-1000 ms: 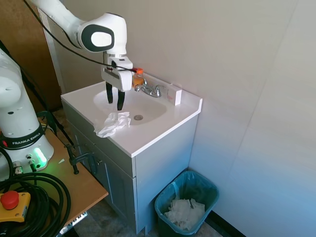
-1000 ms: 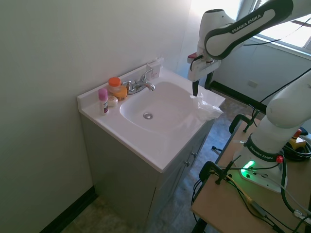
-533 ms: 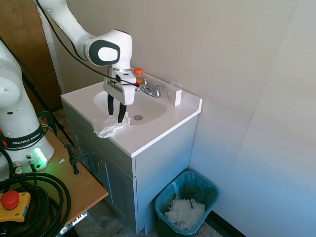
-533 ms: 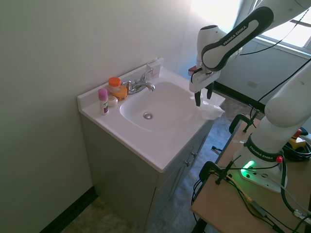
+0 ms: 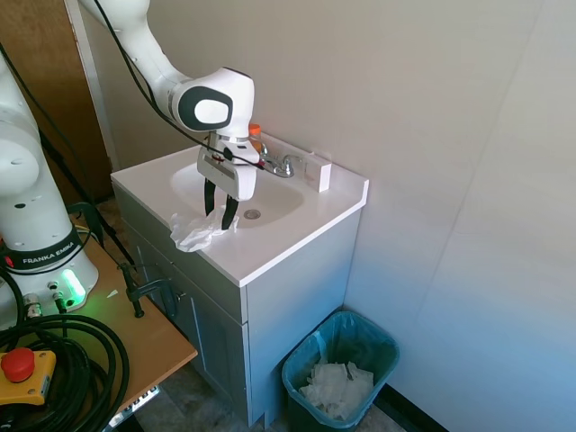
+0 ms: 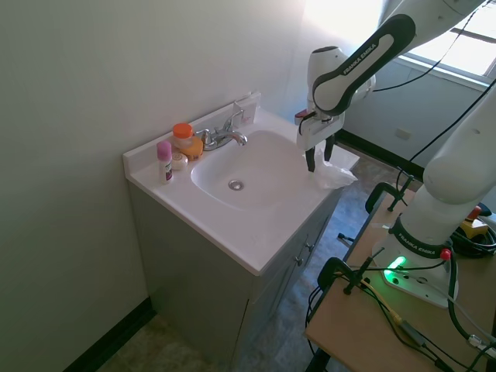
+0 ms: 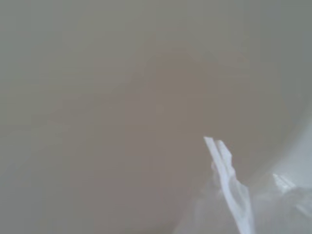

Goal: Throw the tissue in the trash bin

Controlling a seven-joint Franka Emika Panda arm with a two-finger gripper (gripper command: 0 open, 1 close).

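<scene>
Since a second ago we have brought the pincer (image 5: 219, 219) down from above the basin onto the tissue (image 5: 196, 233), which lies at the front edge of the vanity top (image 5: 288, 232) beside the sink. Its fingers remain spread, straddling the crumpled paper for a grasp. We see the trash bin (image 5: 340, 373) on the floor.

We see the tissue (image 5: 196, 232), white and crumpled with soft folds, lying on the front edge of the white counter, partly hanging over it. We see the trash bin (image 5: 339, 375) on the floor, dark teal, upright, lined with a blue-green bag, holding some white crumpled paper inside.
</scene>
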